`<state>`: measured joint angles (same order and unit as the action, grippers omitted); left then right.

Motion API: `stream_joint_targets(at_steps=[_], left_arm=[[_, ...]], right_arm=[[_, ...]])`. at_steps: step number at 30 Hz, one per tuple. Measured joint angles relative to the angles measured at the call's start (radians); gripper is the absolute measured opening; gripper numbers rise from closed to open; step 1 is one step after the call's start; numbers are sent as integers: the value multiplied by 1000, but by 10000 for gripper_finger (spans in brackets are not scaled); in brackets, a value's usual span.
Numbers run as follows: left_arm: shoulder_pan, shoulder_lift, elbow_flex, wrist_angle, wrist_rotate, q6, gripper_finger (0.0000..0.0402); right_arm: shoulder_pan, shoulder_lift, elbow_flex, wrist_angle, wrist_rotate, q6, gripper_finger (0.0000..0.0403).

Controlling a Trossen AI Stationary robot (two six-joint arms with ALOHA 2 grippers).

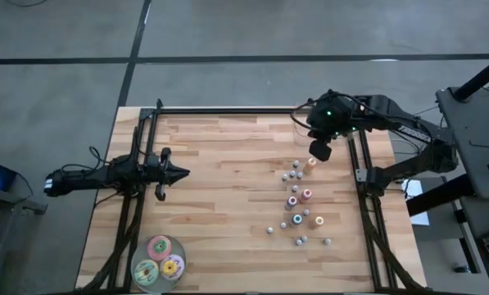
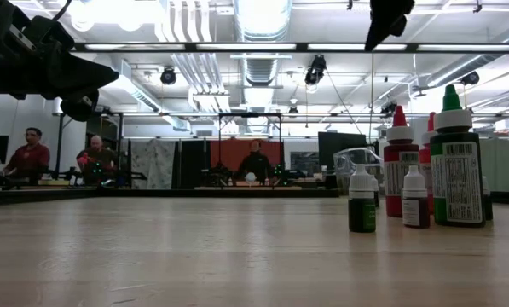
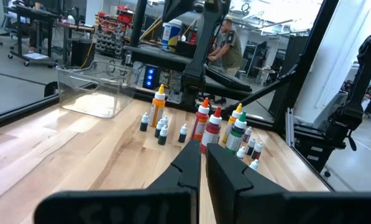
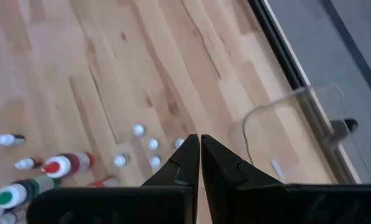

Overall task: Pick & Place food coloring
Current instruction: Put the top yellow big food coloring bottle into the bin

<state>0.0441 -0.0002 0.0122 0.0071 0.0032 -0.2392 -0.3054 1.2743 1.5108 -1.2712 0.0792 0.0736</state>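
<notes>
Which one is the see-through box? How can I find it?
Look at the light wooden table, on the right arm's side, where the little food coloring bottles stand in a bunch. Just past that bunch, near the right tool, sits a clear plastic box. It is the only see-through thing and much bigger than any bottle.

The wooden table [image 1: 219, 188] carries a cluster of food coloring bottles [image 1: 300, 197] on its right half, three flat discs [image 1: 159, 259] near its front-left corner, and a clear container [image 3: 98, 90] at its far right.
</notes>
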Motion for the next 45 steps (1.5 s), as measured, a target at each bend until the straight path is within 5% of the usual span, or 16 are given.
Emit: stream_joint_targets(at_steps=[29, 45], left_arm=[[0, 0, 0, 0, 0, 0, 0], [0, 0, 0, 0, 0, 0, 0]], right_arm=[[-11, 168, -8, -127, 1, -148, 9], [-11, 109, -95, -128, -10, -103, 37]])
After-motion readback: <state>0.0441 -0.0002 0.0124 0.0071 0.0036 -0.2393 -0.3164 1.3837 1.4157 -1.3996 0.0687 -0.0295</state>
